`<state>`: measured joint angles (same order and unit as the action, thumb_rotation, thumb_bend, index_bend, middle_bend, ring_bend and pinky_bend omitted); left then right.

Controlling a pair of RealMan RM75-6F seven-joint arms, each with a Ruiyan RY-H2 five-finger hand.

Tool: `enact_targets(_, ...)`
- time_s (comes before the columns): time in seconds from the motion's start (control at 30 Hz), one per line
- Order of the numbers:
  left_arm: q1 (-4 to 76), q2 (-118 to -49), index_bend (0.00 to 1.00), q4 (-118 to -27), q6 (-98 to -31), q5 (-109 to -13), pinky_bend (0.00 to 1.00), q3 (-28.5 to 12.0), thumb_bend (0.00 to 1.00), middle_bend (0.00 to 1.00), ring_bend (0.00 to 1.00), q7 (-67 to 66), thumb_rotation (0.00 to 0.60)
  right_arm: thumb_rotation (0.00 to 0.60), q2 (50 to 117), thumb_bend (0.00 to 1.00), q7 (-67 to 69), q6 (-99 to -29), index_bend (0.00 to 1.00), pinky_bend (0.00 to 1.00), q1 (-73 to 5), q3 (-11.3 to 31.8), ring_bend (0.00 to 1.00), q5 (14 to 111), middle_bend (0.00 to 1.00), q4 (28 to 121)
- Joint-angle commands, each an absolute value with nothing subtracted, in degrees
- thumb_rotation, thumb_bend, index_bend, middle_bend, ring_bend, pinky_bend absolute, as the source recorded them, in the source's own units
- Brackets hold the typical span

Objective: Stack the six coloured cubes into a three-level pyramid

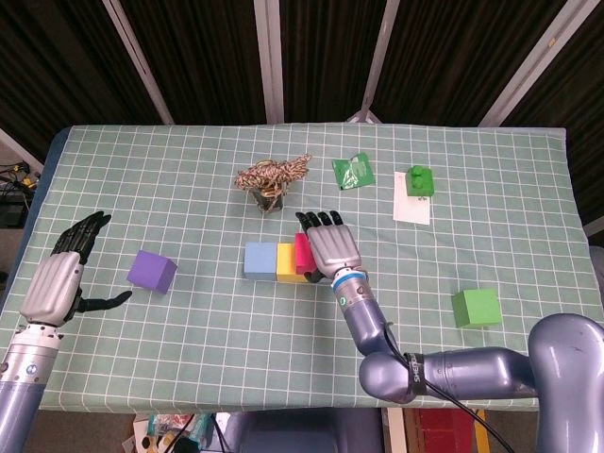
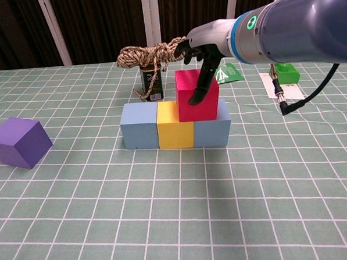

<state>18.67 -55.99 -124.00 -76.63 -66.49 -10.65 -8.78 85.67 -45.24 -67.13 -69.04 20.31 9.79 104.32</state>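
The checked table (image 1: pixel 189 321) carries a rope-topped can (image 2: pixel 151 79) just behind the row of cubes, a green packet (image 1: pixel 353 171) and a white card (image 1: pixel 411 203) further back. The right hand (image 1: pixel 332 246) reaches over the red cube (image 2: pixel 197 95), thumb (image 2: pixel 199 89) extended down its front face, clamping nothing. The red cube sits atop the yellow cube (image 2: pixel 175 124) and a blue cube (image 2: pixel 214 131). The left hand (image 1: pixel 58 279) hovers spread beside the purple cube (image 1: pixel 152 271). The green cube (image 1: pixel 475 307) lies well apart.

Right robot hand (image 2: pixel 200 67) touching the red cube's (image 2: pixel 196 102) front with the thumb tip; blue and yellow cubes (image 2: pixel 175 132) beneath it, purple cube (image 2: pixel 19 142) well apart.
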Motion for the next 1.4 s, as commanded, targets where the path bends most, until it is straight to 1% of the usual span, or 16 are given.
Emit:
enact_targets(0.03, 18.68, -56.0, 0.0, -123.98, -76.62, -66.47, 0.0, -10.64, 0.16, 0.0, 0.0, -8.81, 0.6, 0.6, 85.51, 0.23, -45.58, -67.19, 0.0, 0.0, -69.27, 20.37, 0.03, 9.27, 0.02, 104.8)
enact_targets(0.13, 18.67, -56.0, 0.0, -123.95, -76.65, -66.39, 0.0, -10.66, 0.16, 0.0, 0.0, -8.78, 0.6, 0.6, 85.43, 0.23, -45.78, -67.43, 0.0, 0.0, -69.4, 20.34, 0.0, 9.12, 0.0, 105.06)
enact_targets(0.37, 18.64, -55.99, 0.0, -123.84, -76.82, -66.33, 0.0, -10.72, 0.16, 0.0, 0.0, -8.8, 0.6, 0.6, 84.49, 0.22, -45.96, -68.02, 0.0, 0.0, -69.13, 19.98, 0.0, 9.3, 0.0, 106.26)
enact_targets(0.6, 18.53, -56.06, 0.0, -123.86, -77.15, -66.68, 0.0, -10.61, 0.16, 0.0, 0.0, -9.1, 0.6, 0.6, 80.85, 0.22, -45.05, -70.64, 0.0, 0.0, -66.51, 18.28, 0.0, 12.56, 0.0, 109.86)
enact_targets(0.77, 18.44, -56.21, 0.0, -123.96, -77.43, -67.11, 0.0, -10.32, 0.16, 0.0, 0.0, -9.88, 0.6, 0.6, 76.76, 0.22, -42.01, -73.64, 0.0, 0.0, -62.28, 16.48, 0.0, 16.82, 0.0, 113.53)
enact_targets(0.87, 18.46, -56.49, 0.0, -123.91, -77.6, -67.17, 0.0, -10.09, 0.16, 0.0, 0.0, -10.79, 0.6, 0.6, 73.28, 0.22, -38.96, -75.86, 0.0, 0.0, -58.18, 14.48, 0.0, 20.75, 0.0, 116.34)
enact_targets(1.03, 18.61, -57.01, 0.0, -123.4, -77.76, -67.05, 0.0, -9.93, 0.16, 0.0, 0.0, -12.05, 0.6, 0.6, 68.98, 0.22, -34.17, -77.5, 0.0, 0.0, -52.55, 11.78, 0.0, 25.24, 0.0, 119.06)
enact_targets(1.13, 18.87, -57.6, 0.0, -122.89, -77.6, -66.98, 0.0, -9.68, 0.15, 0.0, 0.0, -13.13, 0.6, 0.6, 66.6, 0.22, -30.93, -77.75, 0.0, 0.0, -48.91, 9.76, 0.0, 27.98, 0.0, 119.55)
enact_targets(1.3, 19.28, -58.55, 0.0, -121.81, -77.42, -67.03, 0.0, -9.34, 0.12, 0.0, 0.0, -14.87, 0.6, 0.6, 64.5, 0.22, -26.55, -78.33, 0.0, 0.0, -44.43, 7.29, 0.0, 32.06, 0.0, 119.5)
enact_targets(1.4, 19.74, -59.06, 0.0, -120.84, -77.25, -66.31, 0.0, -9.41, 0.1, 0.0, 0.0, -16.36, 0.6, 0.6, 63.52, 0.22, -22.35, -79.28, 0.0, 0.0, -40.84, 5.71, 0.0, 36.68, 0.0, 119.29)
